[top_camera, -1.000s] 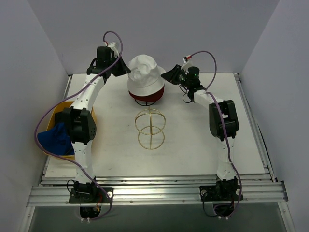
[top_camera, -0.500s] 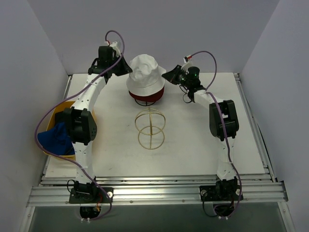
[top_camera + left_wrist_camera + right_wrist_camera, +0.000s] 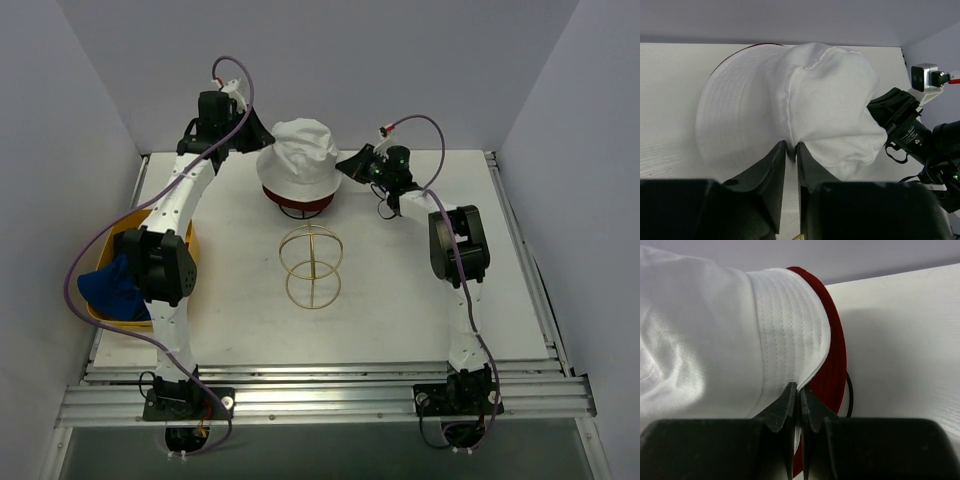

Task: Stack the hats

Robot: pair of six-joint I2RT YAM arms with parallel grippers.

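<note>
Far edge of table (image 3: 400, 290), centre: white bucket hat (image 3: 297, 158) sits over dark red bucket hat (image 3: 322, 197). Right gripper (image 3: 798, 388) clamped on white brim's right side, hat lying to its left. Left gripper (image 3: 791, 146) at left side of white crown, jaws a sliver apart; holding or not, cannot tell. Both arms equally near.

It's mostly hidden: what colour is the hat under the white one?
Dark red: the lower hat peeks from under the white bucket hat, clearest in the right wrist view.
</note>
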